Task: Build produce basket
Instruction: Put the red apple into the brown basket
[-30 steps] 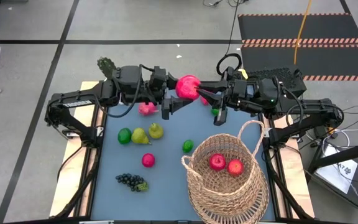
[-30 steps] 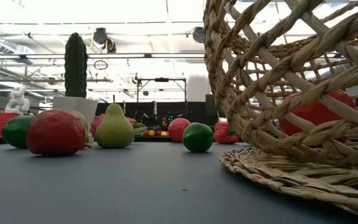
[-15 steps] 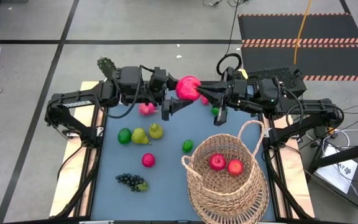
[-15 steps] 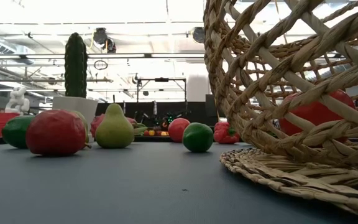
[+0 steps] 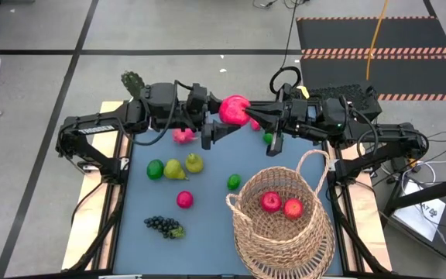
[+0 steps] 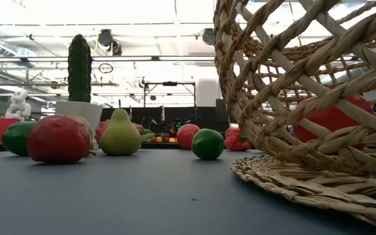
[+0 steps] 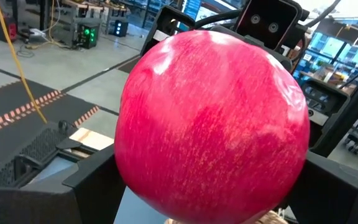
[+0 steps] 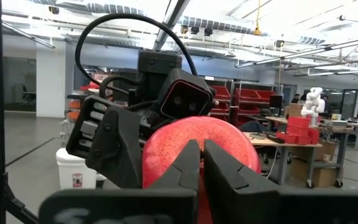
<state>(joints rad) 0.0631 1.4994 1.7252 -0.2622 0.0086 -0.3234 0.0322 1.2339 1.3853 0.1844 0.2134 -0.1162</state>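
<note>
- Two red apples already sit in the basket, which stands at 5 o'clock on the surface.
- My left end effector grasps a big red apple up at 12 o'clock, above the surface.
- My right end effector is clenched, tips meeting beside that apple, holding its stem.
- Left out, I judge: limes, pears, a small apple, grapes, pink fruit.
- No readable writing or brands.
</note>
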